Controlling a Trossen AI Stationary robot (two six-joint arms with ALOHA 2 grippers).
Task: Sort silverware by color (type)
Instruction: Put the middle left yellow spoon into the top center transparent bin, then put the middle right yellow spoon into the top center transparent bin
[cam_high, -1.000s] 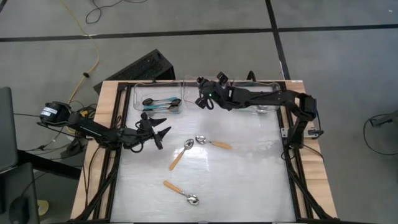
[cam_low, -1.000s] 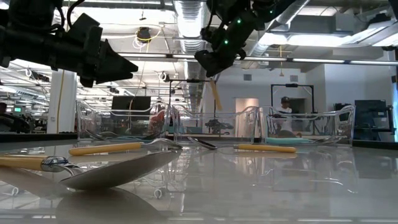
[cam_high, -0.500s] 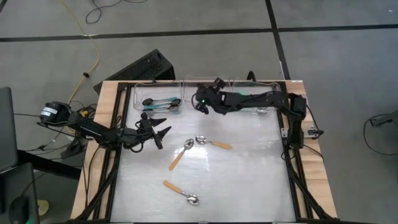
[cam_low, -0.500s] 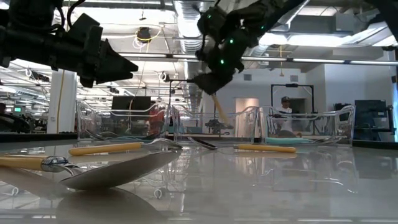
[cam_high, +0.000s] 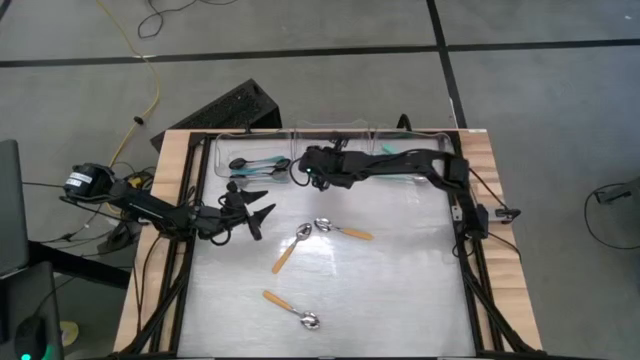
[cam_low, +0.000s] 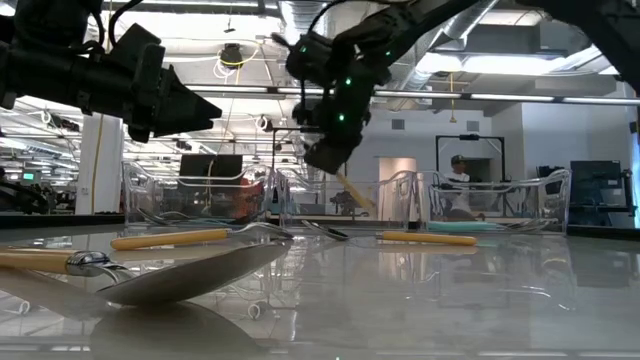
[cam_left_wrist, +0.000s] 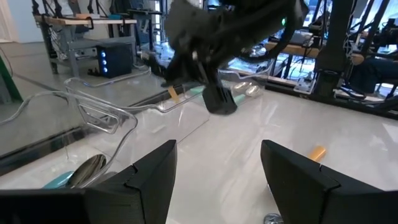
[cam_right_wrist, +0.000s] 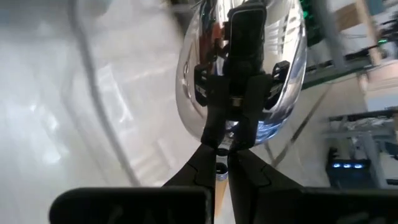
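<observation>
Over 12 o'clock bins: right gripper (cam_high: 312, 172) pinching orange-handled spoon (cam_right_wrist: 242, 81), likely for drop-off.
Left gripper (cam_high: 262, 215) waits at 9 o'clock, jaws spread, empty.

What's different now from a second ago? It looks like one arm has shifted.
The right gripper, shut on an orange-handled spoon, has lowered toward the row of clear bins at the table's far edge, carrying the spoon with it. The left gripper hovers open where it was, and the three orange-handled spoons on the table have not moved.
</observation>
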